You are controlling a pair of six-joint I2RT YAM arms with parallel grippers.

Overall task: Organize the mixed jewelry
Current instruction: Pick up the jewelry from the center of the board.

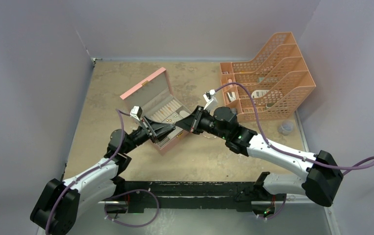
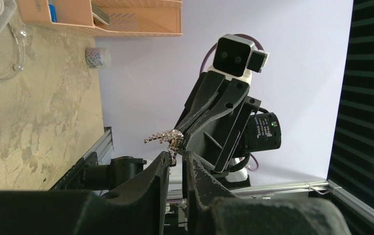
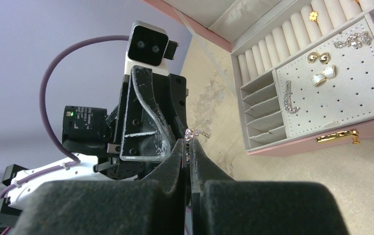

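the right gripper (image 3: 189,143) has its fingers pressed together on one silvery chain piece (image 3: 197,132), which sticks out past the tips in mid-air. the left gripper (image 2: 176,156) faces it tip to tip, fingers a narrow gap apart with the chain's dangling end between them; whether they touch it i cannot tell. both meet just above the front corner of one pink jewelry box (image 1: 144,88), open and set at an angle mid-table. its grey tray holds two gold studs (image 3: 312,58), two white studs (image 3: 330,72), two more sparkly silver pieces (image 3: 288,100), and two gold rings (image 3: 313,16) on the roll rows. one thin wire hoop (image 2: 24,49) lies on the table (image 1: 101,107) beside the box. bare tabletop runs left of the box and toward the near edge; walls close three sides. one orange mesh rack (image 1: 278,73), holding white and blue bits, stands back right.
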